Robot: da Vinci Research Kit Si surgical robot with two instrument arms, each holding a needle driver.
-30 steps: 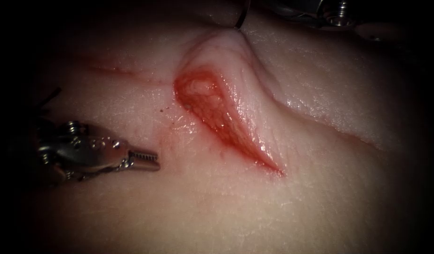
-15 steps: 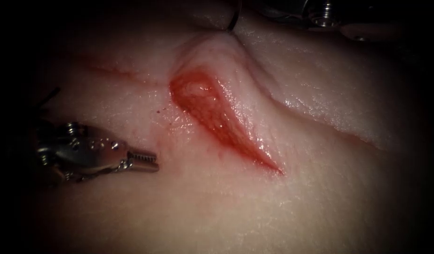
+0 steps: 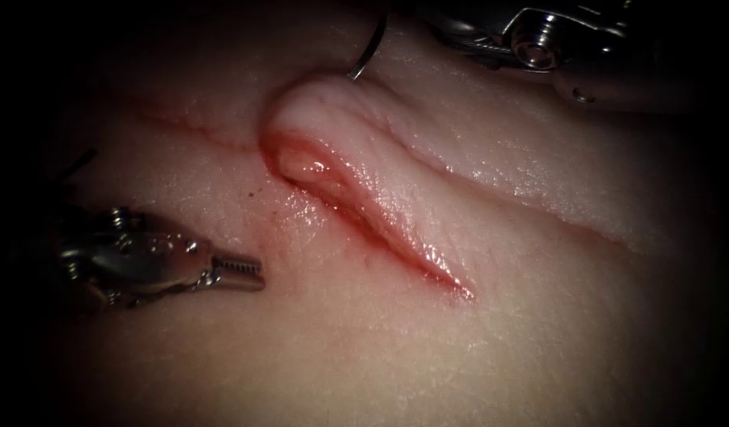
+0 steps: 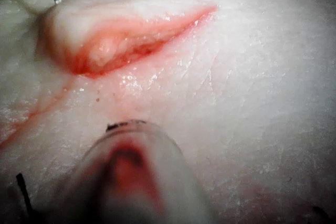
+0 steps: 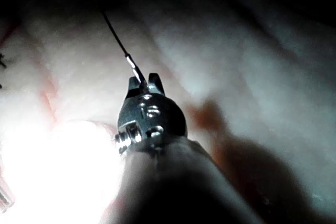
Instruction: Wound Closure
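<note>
1. Tissue (image 3: 475, 348) lies pale and glistening across the endoscope view, with the cut (image 3: 364, 209) running on a slant from upper left down to lower right.
2. Red fluid (image 3: 301, 162) pools at the cut's upper end and lines its edges; a faint red streak trails off to the left of it.
3. Needle (image 3: 370, 49) now: a thin curved piece of metal rises from the far end of the raised lip on the cut's right side, its lower end in the tissue there, its upper part arcing up toward the right tool.
4. Compared with a second ago, that right lip is lifted and rolled over to the left, and the open wound looks narrower.
5. Right tool (image 5: 148, 82) is seen from its own wrist camera with its jaws pinching the needle close to its rear end, where the dark thread (image 5: 110, 24) joins and runs off across the tissue.
6. Left tool (image 3: 242, 270) sits left of the cut, well apart from the needle, jaws pressed together and holding nothing.
7. Left wrist view shows the needle's shaft entering the lifted lip beside the red wound.
</note>
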